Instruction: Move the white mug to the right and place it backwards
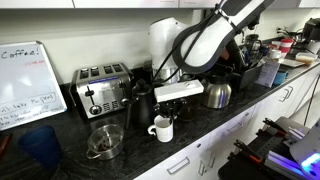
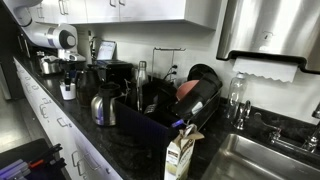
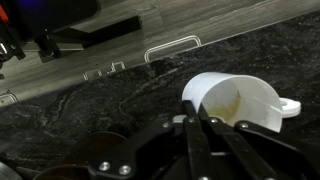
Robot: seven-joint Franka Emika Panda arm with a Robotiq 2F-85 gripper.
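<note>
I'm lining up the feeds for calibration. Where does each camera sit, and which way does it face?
An exterior view: in front of the dark counter, facing across it; silver toaster, small white ceramic mug, the white arm bending over it.
An exterior view: near the steel sink, looking along the counter; the arm far off.
Wrist view: looks down on the mug; gripper fingers at the bottom edge.
Shared: both exterior views show the mug and the steel kettle.
</note>
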